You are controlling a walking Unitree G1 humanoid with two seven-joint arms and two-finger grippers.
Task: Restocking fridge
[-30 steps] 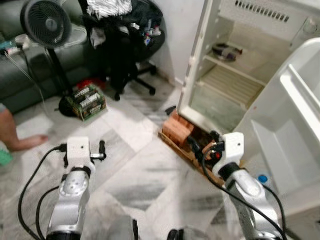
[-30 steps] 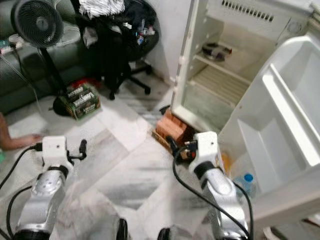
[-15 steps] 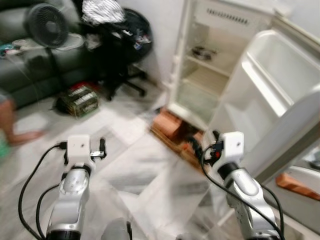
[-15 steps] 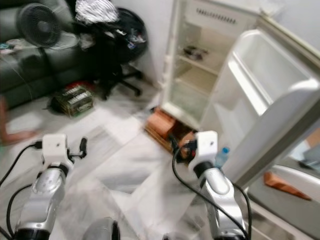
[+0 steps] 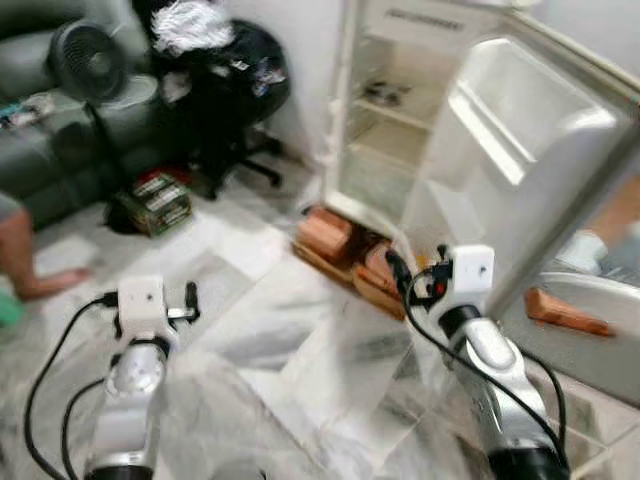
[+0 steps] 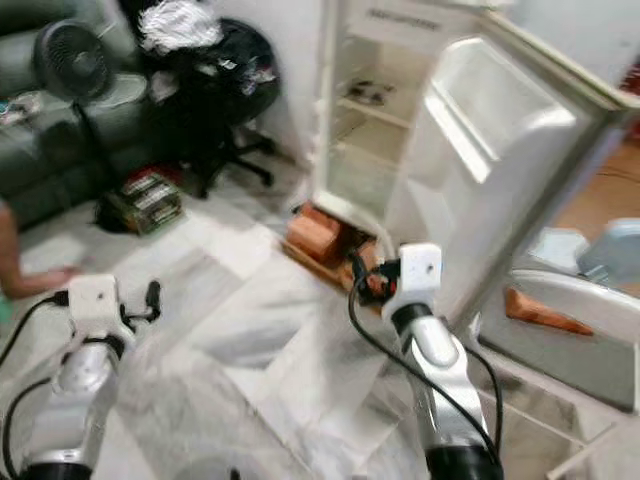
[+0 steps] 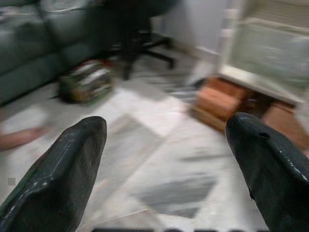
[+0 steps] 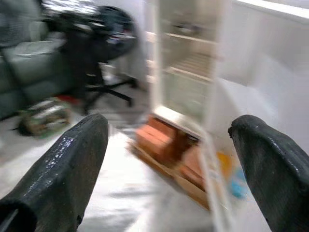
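The fridge [image 5: 400,120] is seen upper centre w/ its door [image 5: 500,170] swung wide at upper right, bare marble floor [image 5: 300,350] lying open before it, and 2 grippers, left gripper [image 7: 164,159] and right gripper [image 8: 169,164], are held spread and empty.

The fridge [image 5: 400,120] stands open, its door [image 5: 510,170] swung wide toward the right, with bricks [image 5: 330,238] on the floor at its foot. A fan [image 5: 85,62], a chair [image 5: 225,90] and a box [image 5: 158,198] are off left, and both silver arms reach forward low over the marble floor [image 5: 300,370].
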